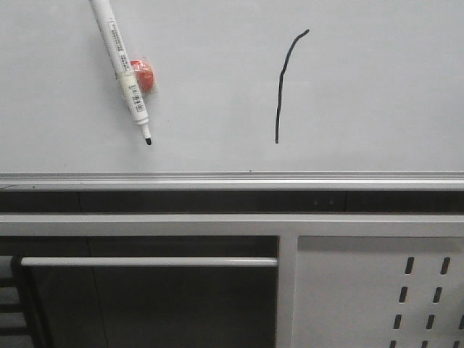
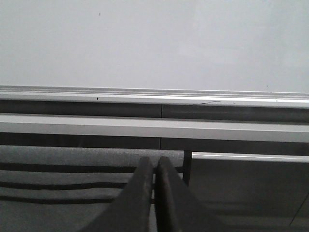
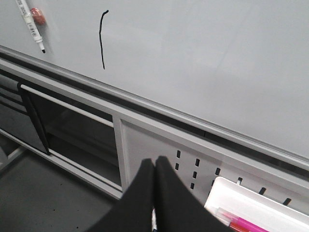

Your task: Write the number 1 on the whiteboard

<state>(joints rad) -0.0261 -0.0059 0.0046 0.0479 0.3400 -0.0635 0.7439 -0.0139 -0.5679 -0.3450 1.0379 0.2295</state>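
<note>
The whiteboard [image 1: 377,94] fills the upper half of the front view, with its silver bottom rail [image 1: 232,179] below. The number 1 [image 1: 283,83], a thin black near-vertical stroke with a small hook at its top, is drawn on it; it also shows in the right wrist view [image 3: 101,41]. A white marker [image 1: 123,69] with a black tip hangs tilted on the board at the left, by an orange magnet [image 1: 143,75]. My left gripper [image 2: 155,162] is shut and empty below the rail. My right gripper [image 3: 154,162] is shut and empty, low before the slotted panel.
A white metal panel with slot holes [image 1: 362,290] sits below the board at the right. A grey horizontal bar [image 1: 148,262] crosses a dark opening at the left. A white tray with pink markers [image 3: 260,210] hangs on the panel near my right gripper.
</note>
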